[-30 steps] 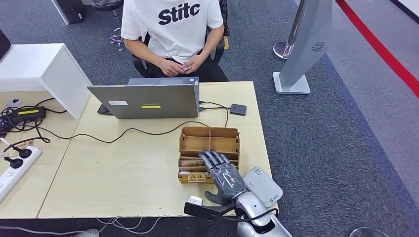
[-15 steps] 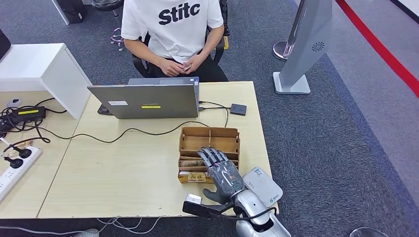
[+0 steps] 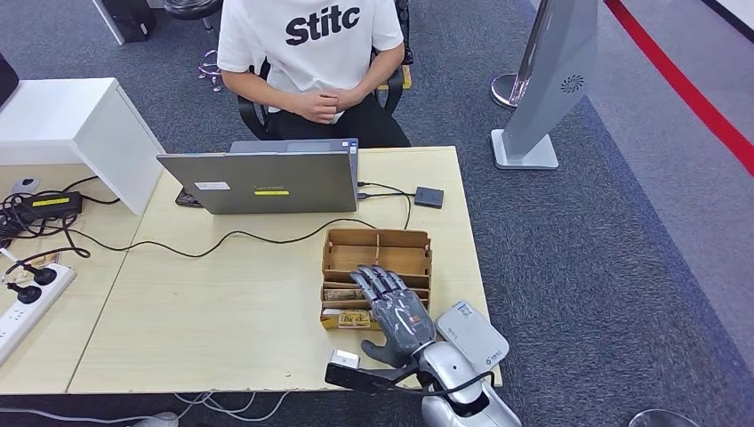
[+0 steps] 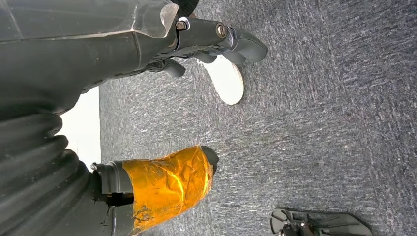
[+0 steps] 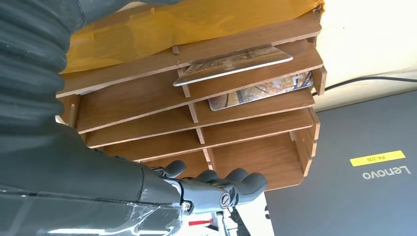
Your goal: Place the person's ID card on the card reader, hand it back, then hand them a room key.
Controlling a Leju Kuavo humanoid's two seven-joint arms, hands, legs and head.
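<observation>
A wooden card rack [image 3: 377, 252] stands on the table's right half, with key cards [image 3: 347, 294] lying in its near slots. My right hand [image 3: 394, 310] hovers over the rack's near right part, fingers stretched out flat, holding nothing. The right wrist view shows the rack [image 5: 246, 142] close up, two picture cards [image 5: 231, 63] in its slots, and my dark fingers [image 5: 231, 186] beside it. A white flat device [image 3: 473, 334] lies at the near right table corner. A small black box [image 3: 429, 197] on a cable sits beyond the rack. My left hand [image 4: 196, 98] hangs above the carpet, holding nothing.
A person in a white shirt sits across the table with clasped hands [image 3: 320, 105]. A grey laptop [image 3: 260, 181] stands mid-table, its black cables trailing left to a power strip [image 3: 22, 307]. A white box [image 3: 84, 133] stands far left. A grey stand [image 3: 547, 89] rises from the floor at right.
My right hand has edged a little left and farther over the rack. The person's hands have risen from the lap and are now clasped higher up.
</observation>
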